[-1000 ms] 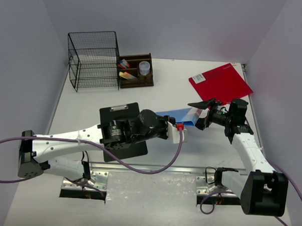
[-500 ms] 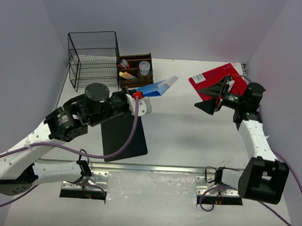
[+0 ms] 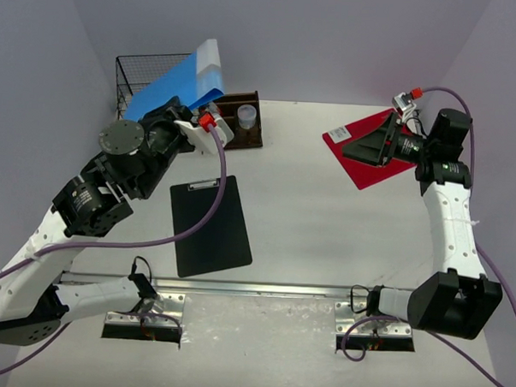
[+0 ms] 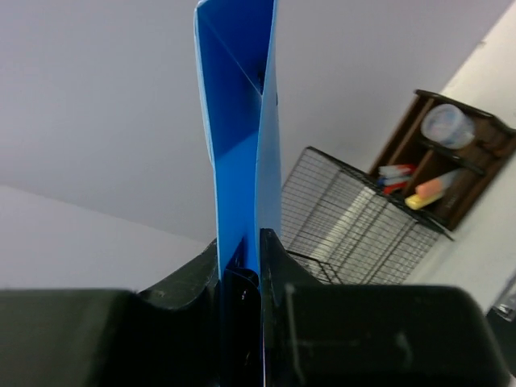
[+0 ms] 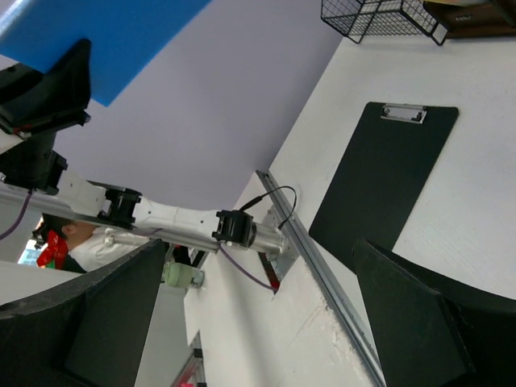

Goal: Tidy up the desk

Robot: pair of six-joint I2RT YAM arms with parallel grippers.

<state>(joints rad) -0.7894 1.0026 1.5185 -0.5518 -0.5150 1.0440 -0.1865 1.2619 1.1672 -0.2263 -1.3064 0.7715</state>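
The desk (image 3: 325,222) is a wide white tabletop with a metal rail (image 3: 262,288) along its front. My left gripper (image 3: 169,117) is shut on the lower edge of a blue folder (image 3: 182,79) and holds it up in the air, tilted, over the wire basket at the back left. In the left wrist view the blue folder (image 4: 238,121) stands upright, pinched between the two fingers of my left gripper (image 4: 240,266). My right gripper (image 3: 373,147) hangs open above a red folder (image 3: 357,127) at the back right. Nothing lies between the wide-apart fingers of my right gripper (image 5: 258,322).
A black clipboard (image 3: 209,226) lies flat left of the desk's centre, also seen as the clipboard (image 5: 379,177) in the right wrist view. A black wire basket (image 3: 133,72) stands at the back left, with a brown wooden organizer (image 3: 240,124) holding small items beside it.
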